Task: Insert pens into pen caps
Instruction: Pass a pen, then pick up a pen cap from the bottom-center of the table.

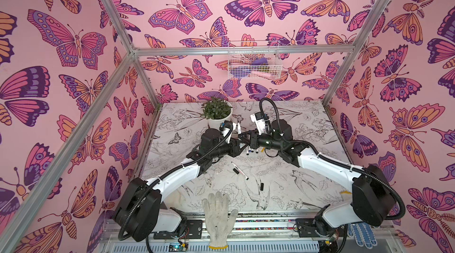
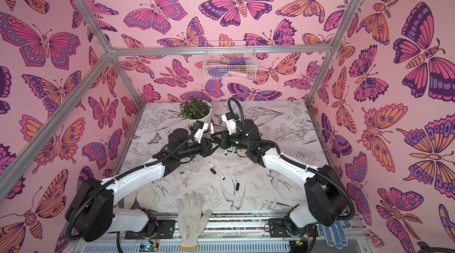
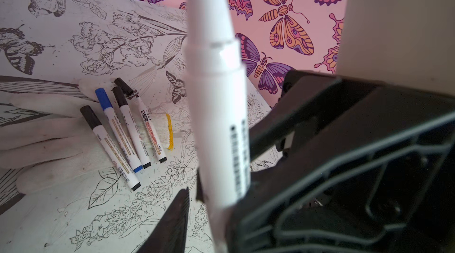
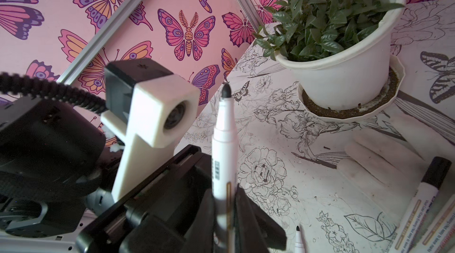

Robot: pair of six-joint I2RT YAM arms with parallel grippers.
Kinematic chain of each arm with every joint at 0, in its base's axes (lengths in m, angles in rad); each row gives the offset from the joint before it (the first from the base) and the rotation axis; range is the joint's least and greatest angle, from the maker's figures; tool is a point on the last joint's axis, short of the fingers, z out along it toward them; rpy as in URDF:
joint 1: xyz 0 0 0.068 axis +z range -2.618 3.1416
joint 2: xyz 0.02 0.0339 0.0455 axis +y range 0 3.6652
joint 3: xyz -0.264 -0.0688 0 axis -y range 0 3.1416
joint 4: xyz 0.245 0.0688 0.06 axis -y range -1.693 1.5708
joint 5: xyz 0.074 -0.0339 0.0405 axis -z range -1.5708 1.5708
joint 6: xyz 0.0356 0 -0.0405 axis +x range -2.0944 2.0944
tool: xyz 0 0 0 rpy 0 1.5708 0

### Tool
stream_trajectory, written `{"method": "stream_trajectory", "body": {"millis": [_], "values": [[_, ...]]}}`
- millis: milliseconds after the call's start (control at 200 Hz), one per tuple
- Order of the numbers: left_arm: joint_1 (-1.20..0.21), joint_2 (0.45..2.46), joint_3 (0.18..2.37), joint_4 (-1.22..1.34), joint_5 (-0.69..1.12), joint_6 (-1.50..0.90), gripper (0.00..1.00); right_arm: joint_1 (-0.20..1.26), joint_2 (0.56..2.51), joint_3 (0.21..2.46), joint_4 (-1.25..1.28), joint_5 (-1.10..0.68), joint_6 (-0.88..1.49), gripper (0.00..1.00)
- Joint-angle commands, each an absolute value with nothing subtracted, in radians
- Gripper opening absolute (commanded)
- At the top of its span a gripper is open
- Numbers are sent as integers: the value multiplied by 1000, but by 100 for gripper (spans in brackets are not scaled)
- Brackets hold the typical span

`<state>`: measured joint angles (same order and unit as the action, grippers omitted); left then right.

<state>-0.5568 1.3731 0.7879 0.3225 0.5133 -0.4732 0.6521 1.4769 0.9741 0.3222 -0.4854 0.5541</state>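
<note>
White-barrelled held pen (image 4: 224,146), uncapped, black tip uppermost, stands upright just beside the plant pot (image 4: 344,74) on its robot-ward side. Its lower barrel is clamped between the fingers of the right gripper (image 4: 225,200). The left gripper (image 1: 240,140) is close against the same pen from the opposite side; whether its fingers press the barrel cannot be told. Row of four pens (image 3: 128,128), with black, blue, black and black caps at their ends, lies on a white glove (image 3: 44,131) slightly farther from the pot than the grippers. Lone pen (image 1: 240,171), bare-tipped, lies flat farther still from the pot, with a loose cap (image 1: 235,171), black, just beside it. Second cap (image 1: 262,186), black, lies beyond, apart. Front glove (image 1: 218,217) rests at the table (image 1: 307,190) edge farthest from the pot.
</note>
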Motion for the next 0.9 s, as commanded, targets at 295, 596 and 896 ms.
{"method": "stream_trajectory", "body": {"millis": [295, 596, 896], "values": [[-551, 1363, 759, 353, 502, -486, 0, 630, 1456, 932, 326, -441, 575, 0], [-552, 1292, 655, 266, 392, -472, 0, 630, 1334, 956, -51, -241, 396, 55], [-551, 1236, 607, 249, 256, -469, 0, 734, 1413, 985, -733, -107, 341, 50]]}}
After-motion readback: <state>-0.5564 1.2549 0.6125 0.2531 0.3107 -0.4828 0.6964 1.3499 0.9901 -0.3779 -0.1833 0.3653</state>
